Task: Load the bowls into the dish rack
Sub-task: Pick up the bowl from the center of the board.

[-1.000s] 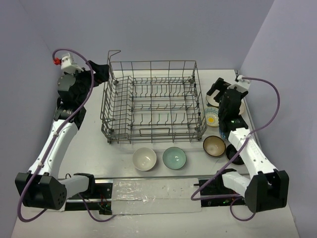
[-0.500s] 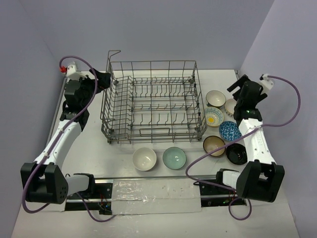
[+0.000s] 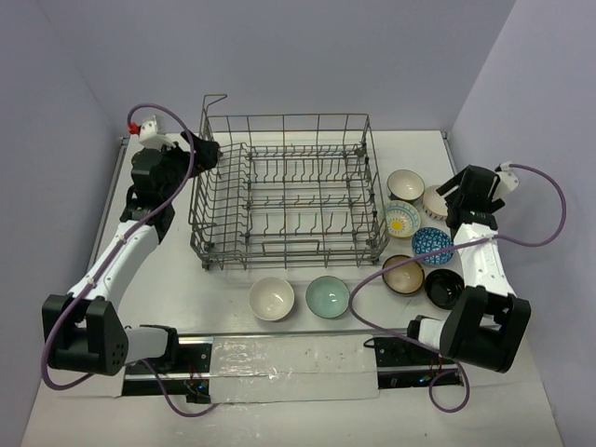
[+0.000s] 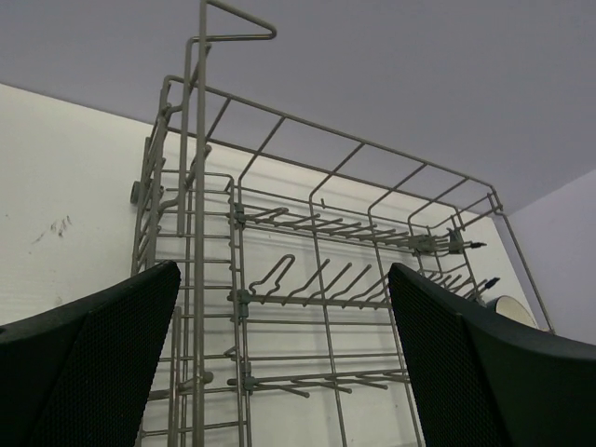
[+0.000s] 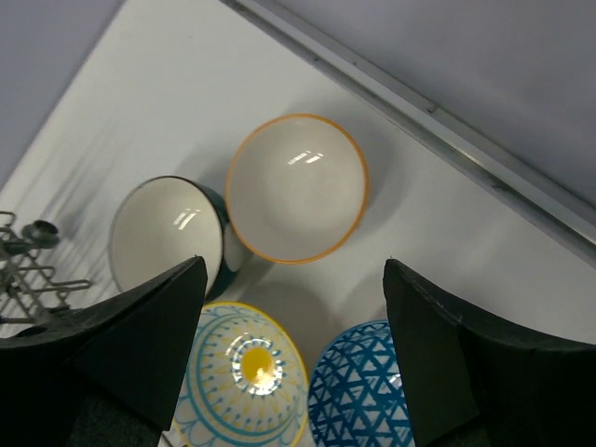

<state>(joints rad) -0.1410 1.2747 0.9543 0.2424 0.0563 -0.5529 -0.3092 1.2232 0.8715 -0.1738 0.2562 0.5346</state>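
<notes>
Rack (image 3: 279, 119): none loaded. Bowls (image 3: 328, 297): eight, all on tabletop (image 3: 186, 298), front and right of rack. Left fingers (image 4: 84, 363), right fingers (image 5: 140, 335): spread, holding nothing

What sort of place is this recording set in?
Probably a lab test cell, not a kitchen: a white table boxed by lilac walls, two robot arms bolted at its near edge, and a dish rack with bowls beside it.

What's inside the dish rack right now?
Only its own upright tines show inside the dish rack; no bowl is in it. Little is covered: the table shows through the open wire.
</notes>
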